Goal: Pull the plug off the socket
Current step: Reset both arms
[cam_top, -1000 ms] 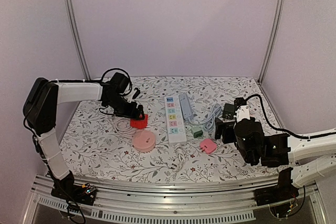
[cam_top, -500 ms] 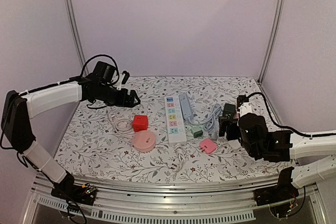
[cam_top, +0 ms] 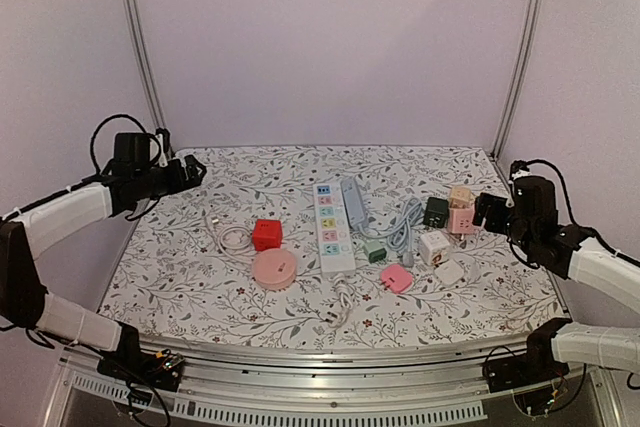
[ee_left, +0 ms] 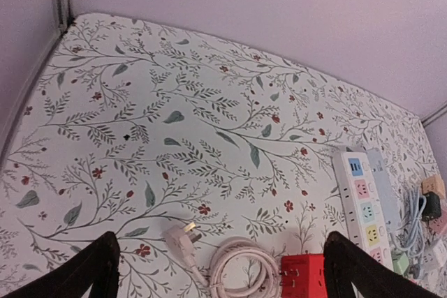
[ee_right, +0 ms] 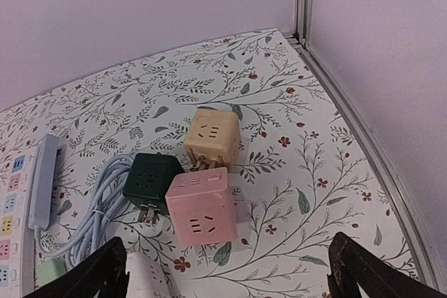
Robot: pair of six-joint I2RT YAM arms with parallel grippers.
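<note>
White power strip (cam_top: pixel 333 230), long axis near-to-far, face up, left tool (ee_left: pixel 220 242) and right tool (ee_right: pixel 227 246) spread wide

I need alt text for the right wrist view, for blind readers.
A beige cube, a dark green cube and a pink cube sit clustered on a floral tablecloth. A blue cable lies left of them. The open end effector hovers above.

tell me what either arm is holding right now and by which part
Nothing is held. The left gripper and the right gripper both have their fingers spread wide with nothing between them.
</note>
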